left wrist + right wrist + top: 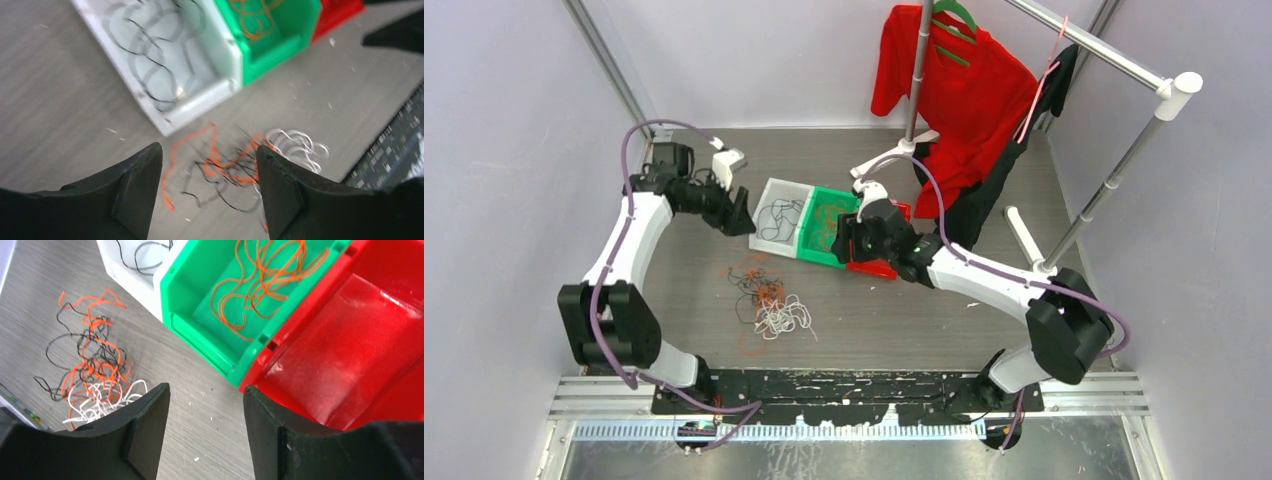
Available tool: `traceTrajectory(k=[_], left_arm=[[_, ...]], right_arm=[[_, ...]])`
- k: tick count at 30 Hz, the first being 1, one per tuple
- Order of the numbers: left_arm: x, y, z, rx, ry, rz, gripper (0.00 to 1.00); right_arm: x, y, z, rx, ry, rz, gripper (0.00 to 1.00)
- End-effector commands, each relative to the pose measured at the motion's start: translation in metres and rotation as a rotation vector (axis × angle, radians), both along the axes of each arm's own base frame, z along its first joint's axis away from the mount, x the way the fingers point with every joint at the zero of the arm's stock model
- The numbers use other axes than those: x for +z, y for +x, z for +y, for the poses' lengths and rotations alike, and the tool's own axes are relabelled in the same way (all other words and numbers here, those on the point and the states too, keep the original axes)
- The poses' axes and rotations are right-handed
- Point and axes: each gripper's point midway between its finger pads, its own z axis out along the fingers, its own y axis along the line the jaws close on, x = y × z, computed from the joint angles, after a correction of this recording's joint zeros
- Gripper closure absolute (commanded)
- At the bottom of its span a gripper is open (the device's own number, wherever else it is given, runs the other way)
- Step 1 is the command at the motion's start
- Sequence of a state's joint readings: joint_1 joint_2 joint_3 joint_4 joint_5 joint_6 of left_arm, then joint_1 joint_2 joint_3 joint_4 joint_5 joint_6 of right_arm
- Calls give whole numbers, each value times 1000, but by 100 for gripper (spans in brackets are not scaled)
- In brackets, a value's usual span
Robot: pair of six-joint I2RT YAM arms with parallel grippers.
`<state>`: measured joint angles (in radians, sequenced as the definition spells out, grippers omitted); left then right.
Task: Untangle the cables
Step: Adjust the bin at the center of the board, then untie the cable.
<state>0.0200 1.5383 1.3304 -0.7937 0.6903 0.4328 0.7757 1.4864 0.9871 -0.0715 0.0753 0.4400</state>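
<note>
A tangle of orange, black and white cables (769, 300) lies loose on the table in front of the bins. It shows blurred in the left wrist view (235, 165) and at the left of the right wrist view (95, 370). Black cables (150, 55) lie in the white bin (767, 237). Orange cables (260, 275) lie in the green bin (812, 252). My left gripper (742, 212) hovers by the white bin's left side, open (209, 150), nothing between its fingers. My right gripper (849, 240) sits over the green and red bins' front, open (206, 387) and empty.
A red bin (350, 350) stands right of the green one, with no cables showing in it. Behind it a clothes rack (1114, 170) carries a red shirt (954, 90) and a black garment (979, 195). A black rail (844, 385) runs along the table's near edge.
</note>
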Motion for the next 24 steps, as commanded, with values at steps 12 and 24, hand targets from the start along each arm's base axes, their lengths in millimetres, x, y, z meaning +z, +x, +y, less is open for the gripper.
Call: traceTrajectory(k=[12, 24], left_arm=[[-75, -54, -19, -102, 33, 235, 41], [-108, -36, -14, -76, 68, 244, 51]], right_arm=[[45, -54, -51, -24, 132, -85, 46], [70, -82, -52, 41, 178, -33, 51]])
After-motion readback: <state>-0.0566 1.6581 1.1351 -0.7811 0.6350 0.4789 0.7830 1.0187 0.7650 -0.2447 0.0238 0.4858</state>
